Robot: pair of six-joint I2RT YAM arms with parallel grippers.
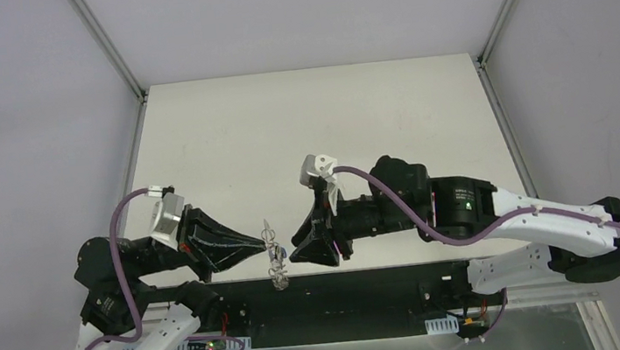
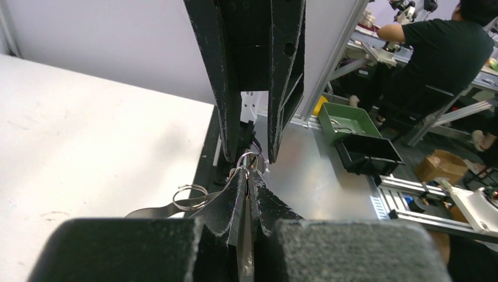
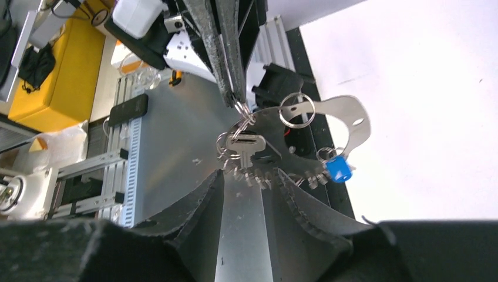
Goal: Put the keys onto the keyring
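Over the white tabletop's near edge: keyring held aloft, pinched by the left gripper's pressed-together fingers. Right gripper just beside keyring, fingers spread, holding nothing. Right wrist alone shows blue-headed key and silver key. Left wrist alone shows green bin and seated person beyond keyring.

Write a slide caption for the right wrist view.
Left gripper pinches the keyring of keys; right gripper stands open beneath.
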